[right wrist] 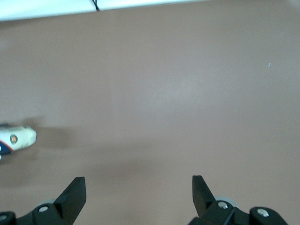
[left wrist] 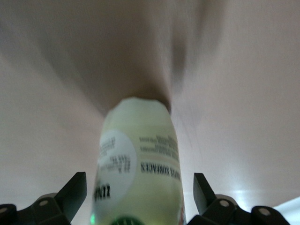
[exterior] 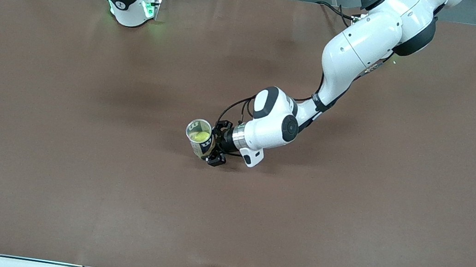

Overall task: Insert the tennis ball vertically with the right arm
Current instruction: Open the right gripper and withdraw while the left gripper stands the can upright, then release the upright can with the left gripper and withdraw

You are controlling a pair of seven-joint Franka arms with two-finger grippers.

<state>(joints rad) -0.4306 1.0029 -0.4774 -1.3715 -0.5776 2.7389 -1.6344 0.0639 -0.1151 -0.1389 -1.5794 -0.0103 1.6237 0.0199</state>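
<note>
The left gripper (exterior: 213,148) is open around the can (exterior: 200,139) upright mid-table, mouth up for a vertical drop, the ball (exterior: 200,136) seemingly already inside, while the right gripper (right wrist: 139,199) hangs spread and empty over bare table (exterior: 73,175).

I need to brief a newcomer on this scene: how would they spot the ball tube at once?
Follow the left arm out to mid-table; its tool is open around a clear tube standing upright. The yellow-green tennis ball visible through its open top marks it.
</note>
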